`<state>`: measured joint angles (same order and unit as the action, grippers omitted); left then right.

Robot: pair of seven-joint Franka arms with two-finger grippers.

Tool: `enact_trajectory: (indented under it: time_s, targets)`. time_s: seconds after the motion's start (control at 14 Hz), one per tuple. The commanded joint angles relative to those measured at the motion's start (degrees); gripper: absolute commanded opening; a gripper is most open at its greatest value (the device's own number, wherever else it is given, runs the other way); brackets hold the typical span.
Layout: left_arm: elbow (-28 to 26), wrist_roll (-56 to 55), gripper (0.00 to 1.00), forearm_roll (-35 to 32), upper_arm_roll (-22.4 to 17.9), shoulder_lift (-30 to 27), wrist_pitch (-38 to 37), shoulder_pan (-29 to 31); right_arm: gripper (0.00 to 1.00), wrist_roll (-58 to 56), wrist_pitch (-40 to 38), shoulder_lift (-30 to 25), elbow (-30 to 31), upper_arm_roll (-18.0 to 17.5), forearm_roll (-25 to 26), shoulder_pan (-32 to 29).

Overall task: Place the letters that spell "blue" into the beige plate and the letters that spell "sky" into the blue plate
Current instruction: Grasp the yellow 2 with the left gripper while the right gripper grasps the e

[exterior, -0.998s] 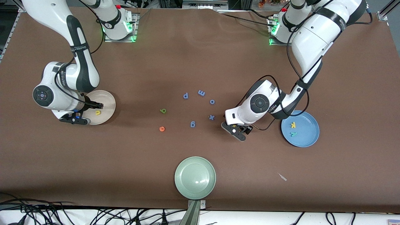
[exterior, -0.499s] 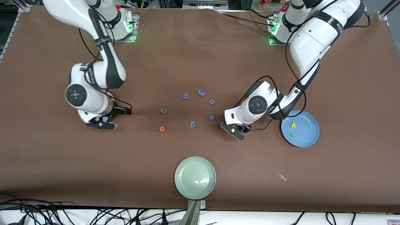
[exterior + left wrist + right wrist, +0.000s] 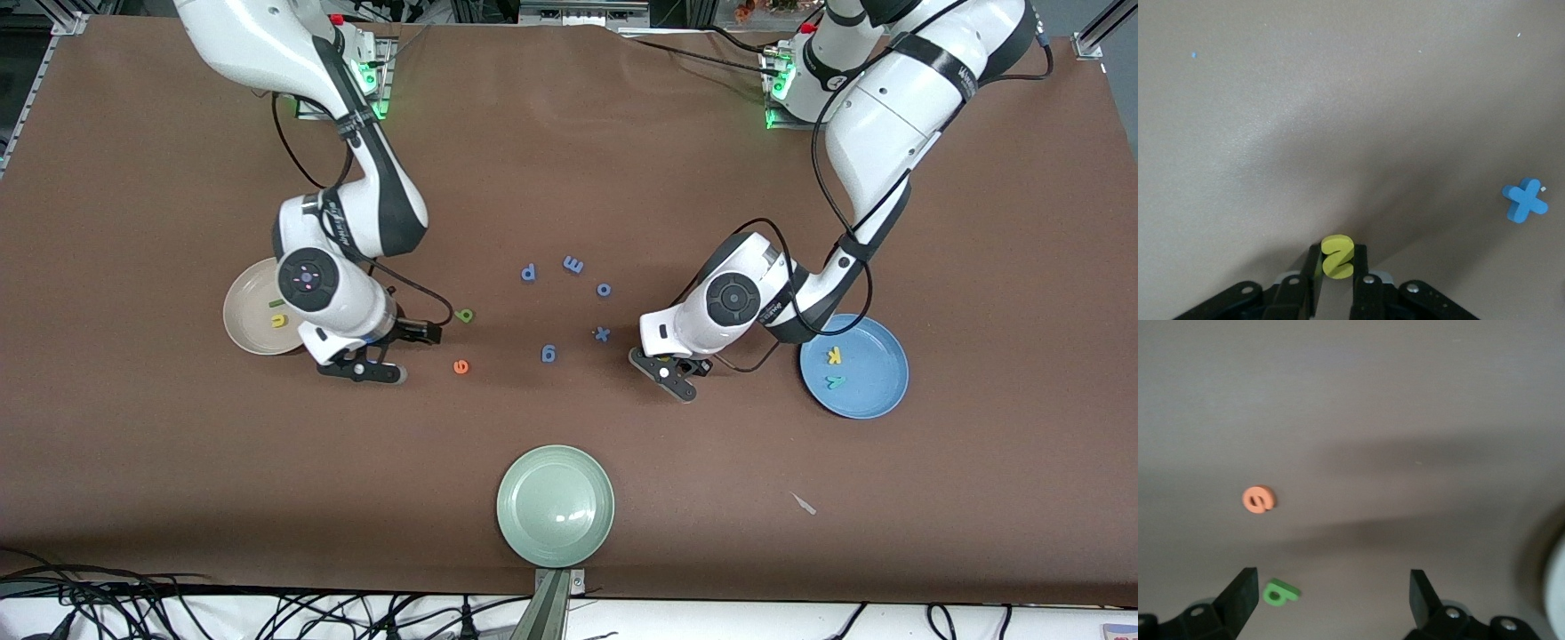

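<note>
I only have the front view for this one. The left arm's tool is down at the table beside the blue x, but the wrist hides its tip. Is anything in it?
Observer: Yes. The left wrist view shows the left tool shut on the yellow s, gripped on both sides.
Operator: And the right tool, near the b and e, is it carrying anything?
Observer: No. In the right wrist view the right tool is open with nothing between its fingers.
Operator: Which letter is it closer to?
Observer: The light green b lies right beside one finger; the orange e lies farther ahead.
</note>
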<state>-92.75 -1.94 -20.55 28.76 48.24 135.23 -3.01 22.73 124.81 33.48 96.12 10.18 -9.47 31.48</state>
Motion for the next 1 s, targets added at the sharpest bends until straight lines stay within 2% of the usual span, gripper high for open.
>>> enact_trajectory:
  time_s: [0.0,0.14,0.43,0.57,0.78,0.93]
  targets:
    - [0.2,-0.44,0.04,-1.77,0.15,-0.07,-0.22,0.28,1.0,2.31,5.24,4.48,-3.05,-2.18,-0.82,0.42]
    - [0.29,-0.7,0.04,-1.68,0.24,-2.17,-2.06,0.72,1.0,2.93,8.33,6.68,-3.05,-2.98,-0.82,1.39]
    - [0.29,1.48,0.05,-1.68,0.33,-8.68,-15.75,2.56,1.0,2.85,12.21,9.14,-3.05,-2.98,-0.82,2.53]
    - [0.29,11.28,0.05,-1.68,0.33,-9.74,-21.03,6.67,1.0,2.41,13.26,9.93,-3.05,-2.98,-0.73,2.45]
    - [-0.07,31.33,0.05,-1.68,0.33,-9.22,-22.37,16.07,0.99,2.5,13.88,10.38,-3.05,-2.98,-0.73,2.53]
    - [-1.03,35.5,0.05,-1.68,0.24,-8.43,-22.03,19.51,0.84,2.85,13.97,10.55,-3.05,-2.98,-0.73,2.53]
